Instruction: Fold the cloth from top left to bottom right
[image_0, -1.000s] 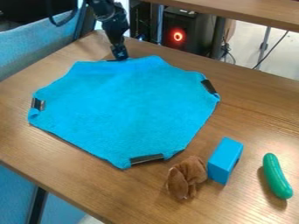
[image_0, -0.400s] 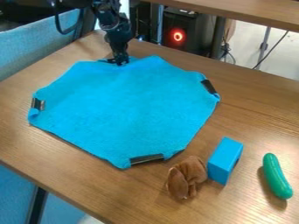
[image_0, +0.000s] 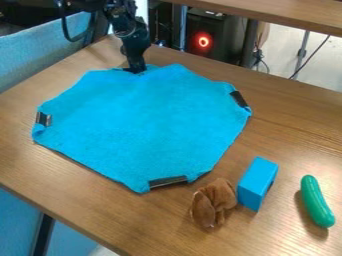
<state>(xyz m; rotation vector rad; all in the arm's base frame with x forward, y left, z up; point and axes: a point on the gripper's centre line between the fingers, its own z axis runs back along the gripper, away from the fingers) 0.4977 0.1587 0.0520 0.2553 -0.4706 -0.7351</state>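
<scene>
cloth (image_0: 143, 120) edge (partly hidden)

Looks down at a slant on the bench (image_0: 284, 130) from above, facing across its far edge toward the floor (image_0: 284, 45) behind, close enough to crop the bench's right side.

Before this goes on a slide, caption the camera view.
Gripper at the far edge of the blue cloth; plush, block, cucumber nearby.
</scene>
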